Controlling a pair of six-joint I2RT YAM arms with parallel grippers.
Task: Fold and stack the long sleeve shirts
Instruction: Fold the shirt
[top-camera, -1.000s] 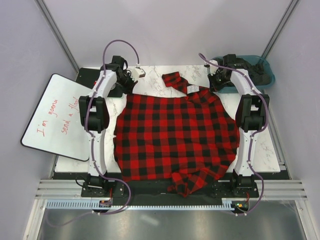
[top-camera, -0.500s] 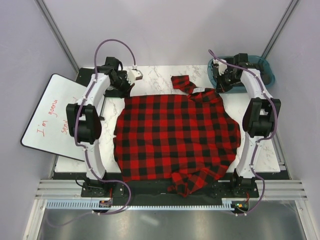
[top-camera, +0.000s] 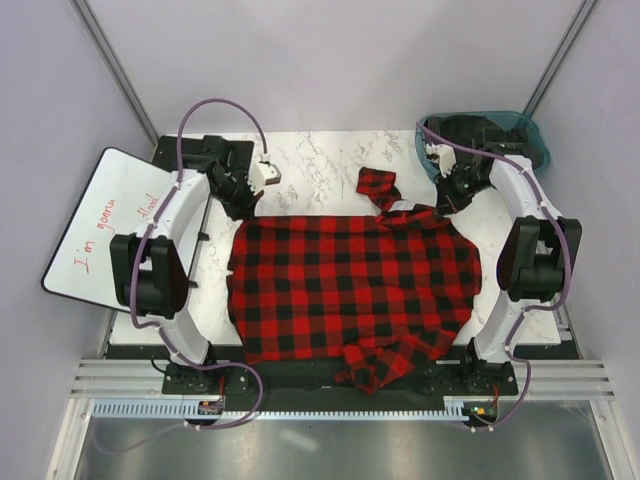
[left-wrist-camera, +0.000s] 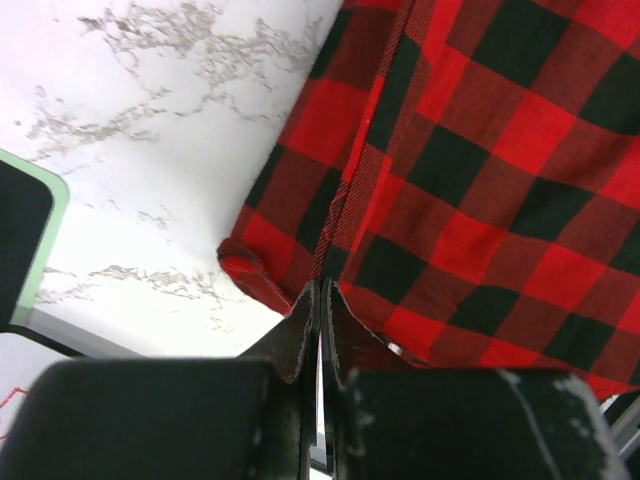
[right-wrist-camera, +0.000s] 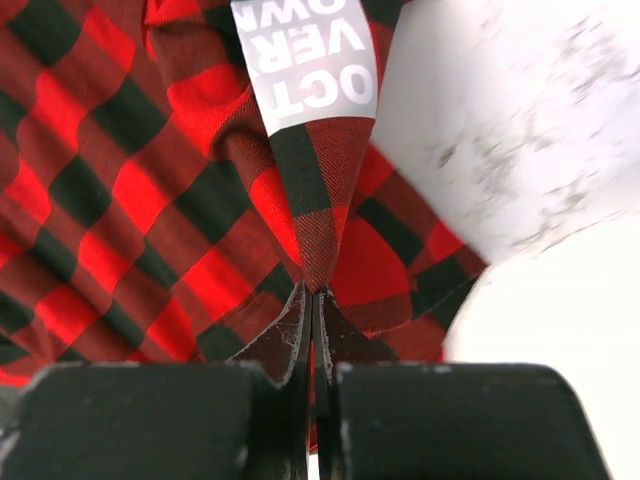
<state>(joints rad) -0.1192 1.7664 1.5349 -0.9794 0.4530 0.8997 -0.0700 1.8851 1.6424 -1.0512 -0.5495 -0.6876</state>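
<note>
Shows the flannel shirt (top-camera: 350, 285) drawn nearer than a second ago, far edge pulled back across the table (top-camera: 320, 158), both wrists swung in with it. Spreads over the table's middle, a bunched sleeve spilling off the near edge. Looks held by the two far corners to keep that edge taut and straight, likely for flattening before a fold. Pinches with the left gripper (left-wrist-camera: 318, 295) clenched flat on the far-left corner by a seam, no gap between the fingertips. Clamps with the right gripper (right-wrist-camera: 312, 300) just as tight on a fold of cloth right below the white neck label (right-wrist-camera: 305, 60)
</note>
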